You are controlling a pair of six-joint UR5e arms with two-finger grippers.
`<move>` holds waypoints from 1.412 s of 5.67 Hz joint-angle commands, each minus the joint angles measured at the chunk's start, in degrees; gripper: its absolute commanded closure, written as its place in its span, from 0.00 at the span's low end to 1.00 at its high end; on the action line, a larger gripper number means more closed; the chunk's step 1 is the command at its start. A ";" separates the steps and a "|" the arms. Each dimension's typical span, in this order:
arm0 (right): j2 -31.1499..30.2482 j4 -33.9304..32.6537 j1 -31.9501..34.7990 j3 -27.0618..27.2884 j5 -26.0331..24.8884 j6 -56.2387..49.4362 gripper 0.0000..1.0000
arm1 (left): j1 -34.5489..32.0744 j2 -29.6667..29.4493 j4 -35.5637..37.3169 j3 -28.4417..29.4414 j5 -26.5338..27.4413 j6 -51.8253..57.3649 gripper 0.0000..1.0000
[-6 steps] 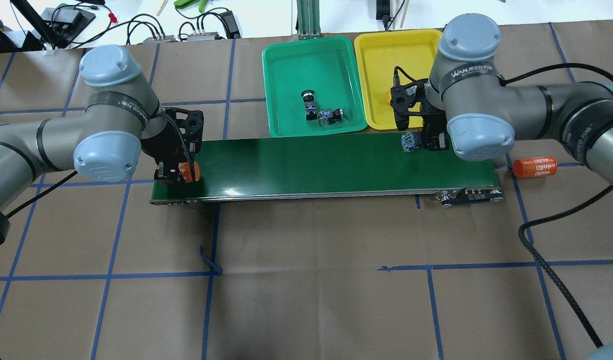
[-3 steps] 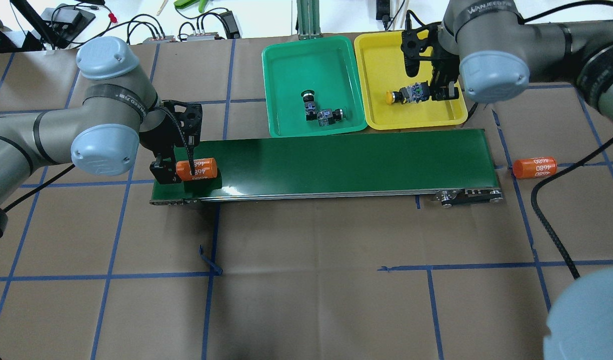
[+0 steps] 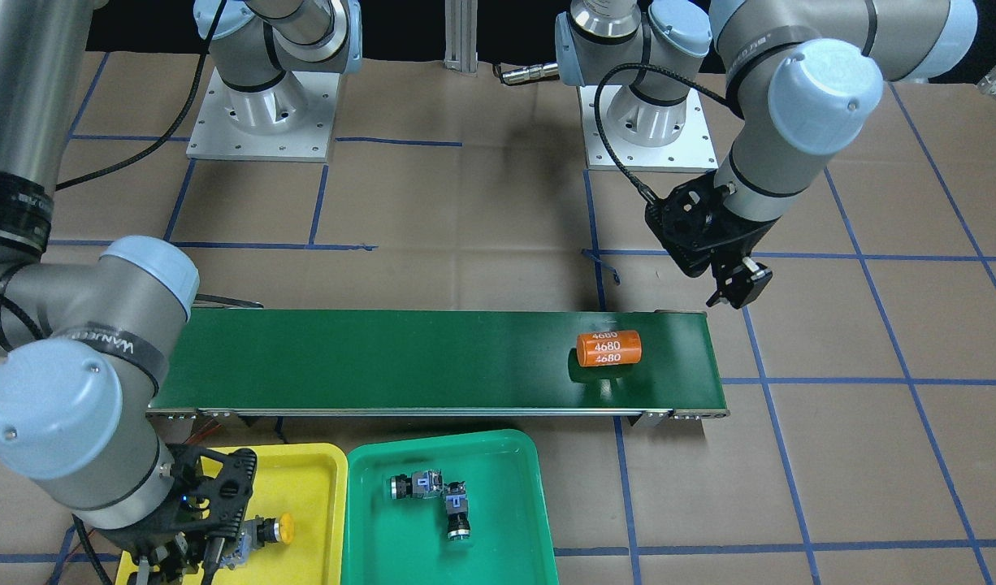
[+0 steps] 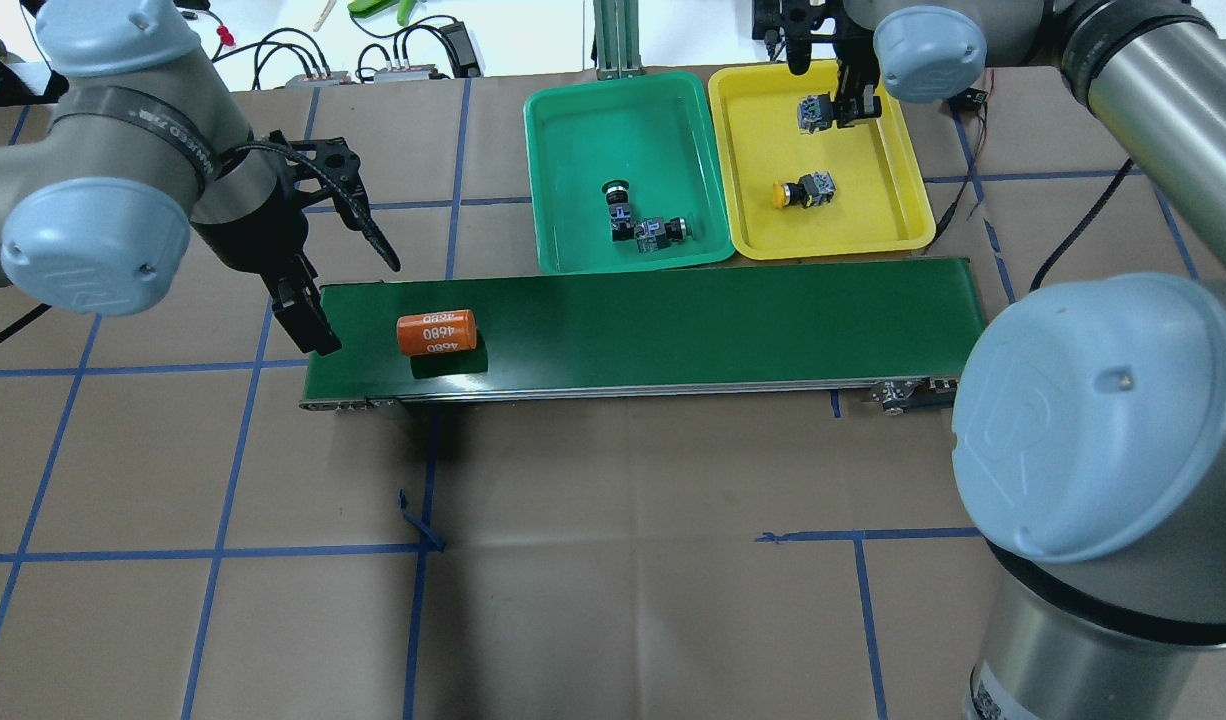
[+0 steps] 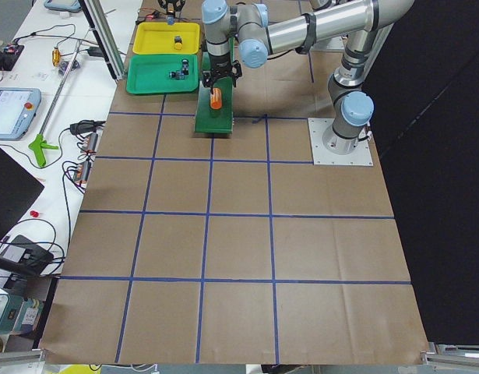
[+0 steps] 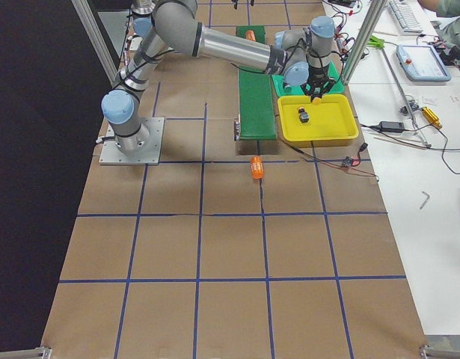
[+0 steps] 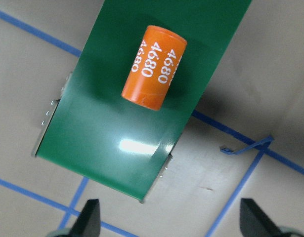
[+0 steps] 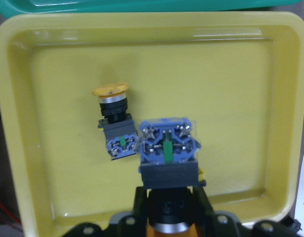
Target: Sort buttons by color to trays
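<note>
My right gripper (image 4: 841, 100) is shut on a button (image 4: 813, 112) and holds it above the far part of the yellow tray (image 4: 763, 130). In the right wrist view the held button (image 8: 166, 148) shows its blue back. A yellow-capped button (image 4: 798, 190) lies in that tray, and also shows in the right wrist view (image 8: 112, 116). Two buttons (image 4: 618, 200) (image 4: 663, 230) lie in the green tray (image 4: 573, 130). My left gripper (image 4: 308, 325) is open and empty, raised by the left end of the belt.
A dark-green conveyor belt (image 4: 673, 320) runs in front of the trays. An orange cylinder marked 4680 (image 4: 436, 332) lies on its left part, just ahead of my left gripper's fingertips (image 7: 90, 217). Another orange cylinder (image 6: 256, 166) lies on the table off the belt's right end.
My right gripper carried its button from the belt's right end over the yellow tray to its far side. My left gripper let go of the orange cylinder and drew back; the cylinder moved right along the belt.
</note>
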 commanded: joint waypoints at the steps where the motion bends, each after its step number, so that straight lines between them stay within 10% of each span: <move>1: 6.13 -0.40 0.13 -2.04 3.37 0.03 0.92 | -1.49 6.43 -9.49 5.76 -0.11 -25.01 0.02; 2: 6.75 -0.23 0.13 -1.52 3.47 -0.06 0.80 | -1.86 5.94 -12.66 9.97 -0.28 -38.07 0.02; 3: 6.06 -0.23 0.04 -0.47 6.17 0.72 0.01 | -2.38 4.89 -12.95 12.88 -0.98 -49.60 0.01; 6: -4.61 7.88 -0.04 0.32 5.41 1.77 0.00 | -3.43 3.66 -11.46 13.17 -4.32 -62.08 0.01; 8: -16.29 19.94 0.13 4.34 5.32 24.76 0.00 | -3.70 3.47 -11.28 13.00 -4.32 -61.84 0.01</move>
